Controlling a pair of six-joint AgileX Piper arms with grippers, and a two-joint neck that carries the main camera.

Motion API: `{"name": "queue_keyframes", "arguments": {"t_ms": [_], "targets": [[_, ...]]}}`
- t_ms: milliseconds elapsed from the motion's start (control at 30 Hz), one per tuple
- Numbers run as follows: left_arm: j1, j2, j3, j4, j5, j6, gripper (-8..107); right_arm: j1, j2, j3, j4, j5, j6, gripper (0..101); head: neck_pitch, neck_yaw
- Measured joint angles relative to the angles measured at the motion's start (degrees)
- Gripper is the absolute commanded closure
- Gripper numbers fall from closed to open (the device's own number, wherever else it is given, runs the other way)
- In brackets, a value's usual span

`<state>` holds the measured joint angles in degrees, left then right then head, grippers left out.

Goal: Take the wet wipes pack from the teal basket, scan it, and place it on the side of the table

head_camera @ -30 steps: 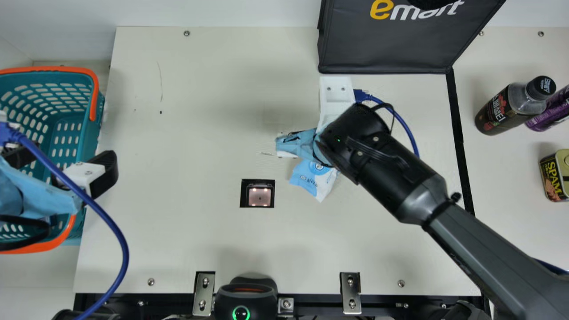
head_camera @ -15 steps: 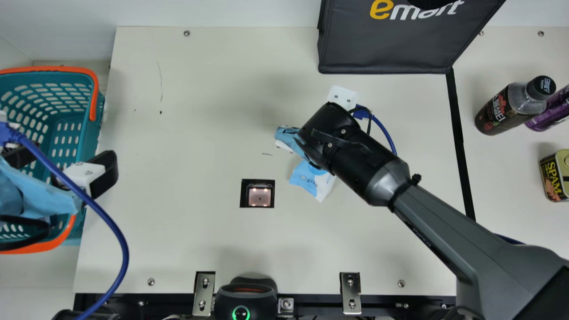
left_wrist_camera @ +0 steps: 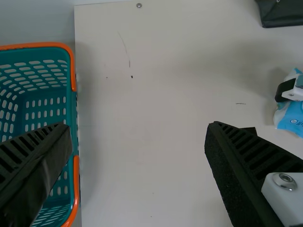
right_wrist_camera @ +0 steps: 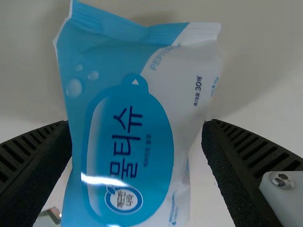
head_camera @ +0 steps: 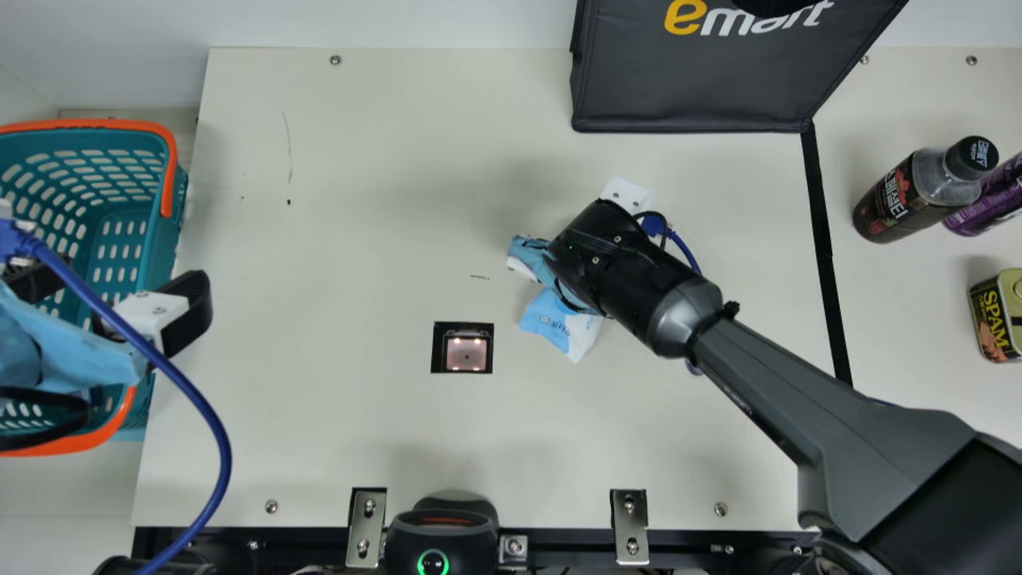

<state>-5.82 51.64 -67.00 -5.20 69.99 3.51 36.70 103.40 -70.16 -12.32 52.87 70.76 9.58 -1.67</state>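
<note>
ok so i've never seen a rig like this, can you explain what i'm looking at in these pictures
This is a robot with two arms, each ending in a two-fingered tool. The main view looks down from a camera on its neck; the two wrist views come from cameras on the arms.

On the cream table lie a blue-and-white wet wipes pack and a small square window, probably the scanner. A dark bag is at the far side; a bottle, a purple container and a tin are at the right. The teal basket is at the left.

Neither tool seems to grip anything: the left tool is open by the basket, and the right tool has its open fingers either side of the pack.
</note>
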Motion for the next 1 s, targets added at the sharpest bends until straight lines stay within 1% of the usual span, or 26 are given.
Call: {"name": "queue_keyframes", "arguments": {"t_ms": [200, 467, 933, 1000], "targets": [[0.00, 0.00, 0.00, 0.00, 0.00, 0.00, 9, -0.65, 0.89, 0.25, -0.60, -2.04, 0.05, 6, 0.00, 0.00], [0.00, 0.00, 0.00, 0.00, 0.00, 0.00, 9, -0.67, 1.46, 0.11, -0.60, -2.15, 0.05, 6, 0.00, 0.00], [0.00, 0.00, 0.00, 0.00, 0.00, 0.00, 9, -0.17, 1.73, -0.12, -1.46, -1.55, -0.18, 100, 0.00, 0.00], [0.00, 0.00, 0.00, 0.00, 0.00, 0.00, 9, -0.06, 1.79, -0.18, -1.51, -1.48, -0.23, 101, 0.00, 0.00]]}}
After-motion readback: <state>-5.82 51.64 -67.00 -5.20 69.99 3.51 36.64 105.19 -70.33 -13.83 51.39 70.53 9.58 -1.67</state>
